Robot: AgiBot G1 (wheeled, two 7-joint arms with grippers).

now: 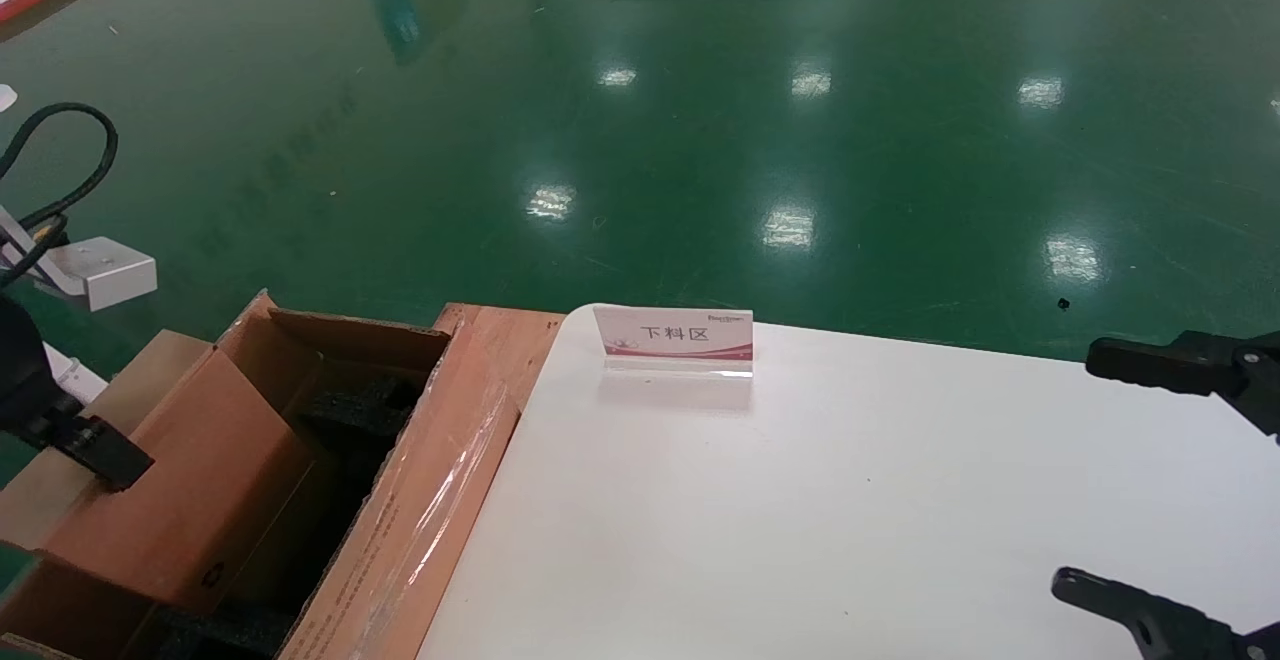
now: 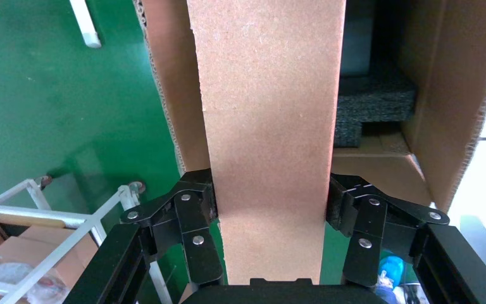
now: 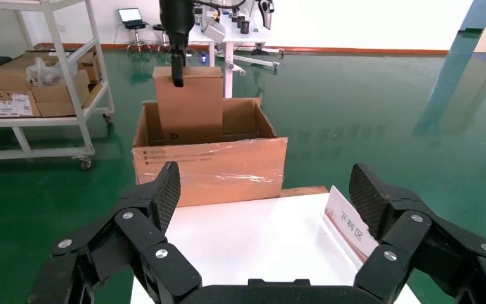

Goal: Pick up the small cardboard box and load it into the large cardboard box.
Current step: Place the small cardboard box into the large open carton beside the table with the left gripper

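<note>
Clamped in the left gripper [image 2: 269, 209], the small box [image 2: 269, 126] fills the left wrist view, its two broad sides pinched between the pads [image 2: 207, 199] and its long axis running straight out from the fingers toward the large box [image 2: 446, 107]. From the head view that small box [image 1: 190, 485] stands on edge, long axis roughly upright and leaning a little, its lower part already down between the walls of the large box [image 1: 440, 500] and its recycling mark near the bottom corner. So the thing lies directly below the fingers, and I judge the coming move turns on lowering it along that axis until it rests among the black foam [image 1: 350, 410] before the jaws let go. The right wrist view confirms it: the small box [image 3: 188, 104] rises above the large box's [image 3: 209, 168] rim, held at its top edge. Further right, a white table [image 1: 850, 500] carries a sign [image 1: 675, 335]. At the far right the right gripper [image 1: 1150, 485] hangs over the table with fingers spread wide and nothing between them, well apart from both boxes; the left arm is plainly the one placed to finish.
</note>
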